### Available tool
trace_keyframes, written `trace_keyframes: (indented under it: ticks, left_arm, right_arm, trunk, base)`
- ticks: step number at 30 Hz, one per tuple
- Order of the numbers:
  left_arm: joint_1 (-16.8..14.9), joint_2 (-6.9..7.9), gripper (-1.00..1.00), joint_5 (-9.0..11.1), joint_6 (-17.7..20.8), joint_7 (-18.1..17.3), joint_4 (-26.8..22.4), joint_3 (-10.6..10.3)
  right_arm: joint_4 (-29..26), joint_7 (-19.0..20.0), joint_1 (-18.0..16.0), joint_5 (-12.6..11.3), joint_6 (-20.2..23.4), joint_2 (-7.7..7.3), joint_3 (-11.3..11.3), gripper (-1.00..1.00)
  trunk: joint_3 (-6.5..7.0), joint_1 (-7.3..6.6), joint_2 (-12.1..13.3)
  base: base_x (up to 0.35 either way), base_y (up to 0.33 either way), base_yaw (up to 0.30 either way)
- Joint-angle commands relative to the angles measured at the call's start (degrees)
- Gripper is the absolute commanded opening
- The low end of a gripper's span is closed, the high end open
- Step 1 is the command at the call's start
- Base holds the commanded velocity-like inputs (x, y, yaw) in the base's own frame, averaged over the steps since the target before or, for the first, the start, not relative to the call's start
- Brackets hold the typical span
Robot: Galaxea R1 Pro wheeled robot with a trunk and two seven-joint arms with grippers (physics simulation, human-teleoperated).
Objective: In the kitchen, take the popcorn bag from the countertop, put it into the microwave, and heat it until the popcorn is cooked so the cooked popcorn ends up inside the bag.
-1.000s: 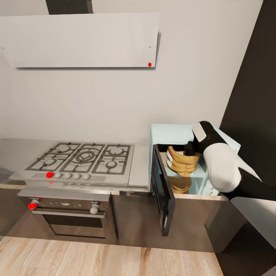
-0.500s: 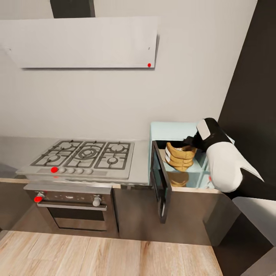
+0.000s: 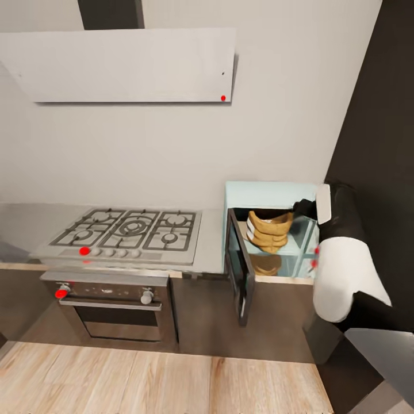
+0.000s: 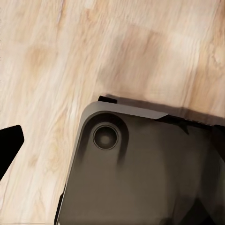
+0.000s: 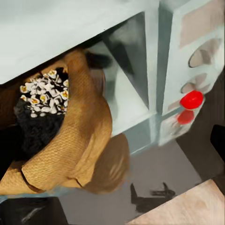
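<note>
The popcorn bag (image 3: 269, 230), a squat tan sack, stands inside the mint-blue microwave (image 3: 270, 192), whose dark glass door (image 3: 238, 267) hangs wide open. In the right wrist view the bag (image 5: 79, 145) shows its open mouth with pale and dark popcorn (image 5: 44, 91) inside. My right gripper (image 3: 303, 207) is just right of the bag at the microwave's opening, open and apart from the sack. One dark fingertip (image 5: 219, 139) shows at the frame's edge. The left gripper's black fingertip (image 4: 9, 145) hangs over the wooden floor. The pale countertop is in view.
A steel worktop with a gas hob (image 3: 129, 230) lies left of the microwave, above a built-in oven (image 3: 109, 305). A range hood (image 3: 121, 66) hangs on the wall. A dark panel (image 3: 379, 115) stands at the right. The microwave's control panel carries a red dot (image 5: 192, 99).
My right arm has drawn back out of the microwave toward the right, leaving the bag inside. The head camera has shifted, so the whole scene sits slightly differently.
</note>
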Motion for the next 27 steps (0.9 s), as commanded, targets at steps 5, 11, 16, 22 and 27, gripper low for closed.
trace_keyframes:
  ticks: [5, 11, 16, 22, 27]
  left_arm:
    - [-0.01, -0.02, 1.0, -0.04, -0.2, 0.02, -0.03, 0.14]
    - [-0.01, -0.1, 1.0, -0.08, -0.28, 0.02, -0.26, 0.17]
    - [-0.01, -0.1, 1.0, -0.13, -0.39, 0.02, -0.72, 0.17]
    - [-0.1, -0.03, 1.0, -0.49, -0.47, -0.78, -1.14, 0.17]
    - [-0.1, -0.1, 1.0, -0.4, -0.21, -0.56, -1.24, 0.09]
  right_arm:
    - [-18.94, 7.31, 12.15, -0.89, 0.15, -0.11, 5.93, 1.0]
    - [-28.35, 26.19, 30.84, -0.49, -1.51, -2.56, 8.52, 1.0]
    - [-25.37, 37.82, 41.36, 0.05, -26.01, -4.61, 8.62, 1.0]
    - [-24.5, 39.02, 43.06, 0.07, -30.04, -4.05, 8.54, 1.0]
    - [-24.53, 38.6, 43.09, 0.14, -31.49, -4.0, 8.76, 1.0]
  trunk:
    - [-0.07, -0.01, -0.05]
    - [-0.07, -0.01, -0.05]
    - [-0.07, -0.01, -0.05]
    - [-0.07, -0.01, -0.05]
    - [0.0, -0.01, -0.05]
  base:
    - [-0.192, 0.0, 0.0]
    - [-0.011, 0.0, 0.0]
    - [0.0, 0.0, 0.0]
    - [0.0, 0.0, 0.0]
    - [0.053, -0.042, 0.096]
